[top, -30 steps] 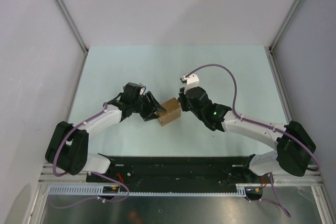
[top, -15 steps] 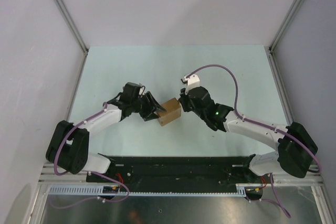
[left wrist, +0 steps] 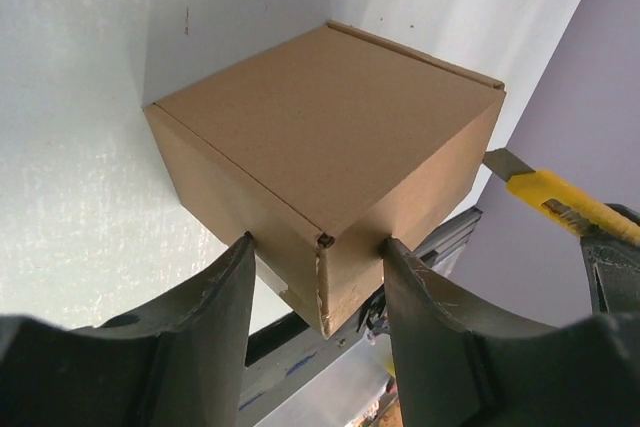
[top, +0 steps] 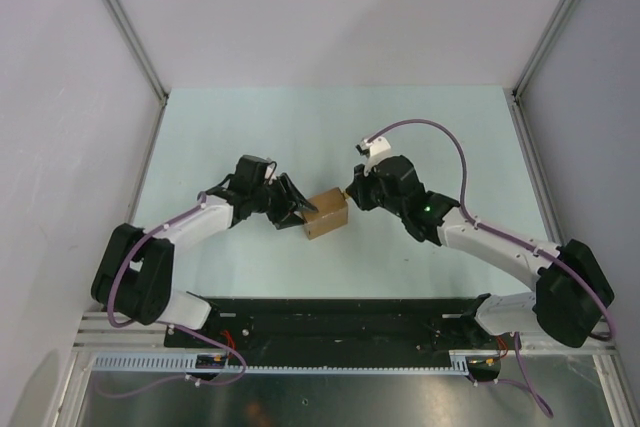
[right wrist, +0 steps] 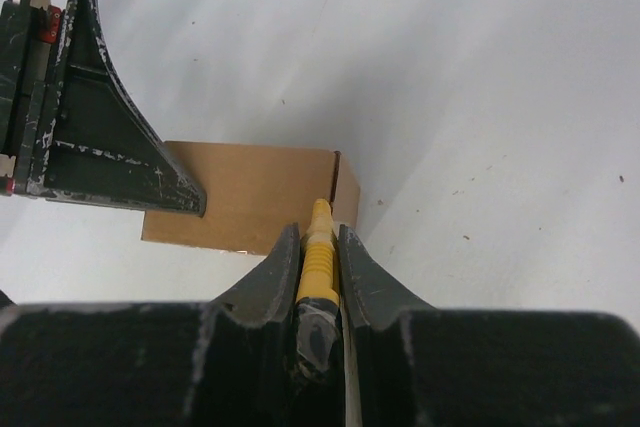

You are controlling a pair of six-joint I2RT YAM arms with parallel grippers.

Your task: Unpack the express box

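1. Left claw [left wrist: 318,247]: its two dark fingers [left wrist: 215,317] straddle the nearest corner of the express box [left wrist: 330,137], one pressed on each side face. That's a pinch on the box corner.
2. Out from that claw, the brown cardboard box is held tilted above the pale counter [top: 300,127] with its flaps closed.
3. Right claw [right wrist: 318,232]: pressed together around the yellow body of a utility knife [right wrist: 318,257], which runs straight out between the fingertips.
4. Ahead of this claw, the knife's tip reaches the near top edge of the box. Whether the blade actually touches the cardboard, I can't tell.
5. From above, the box lies between the two claws, the left one at its left side and the right one just beside its right side.
6. Beyond the box there's bare counter on every side, with grey walls around it.
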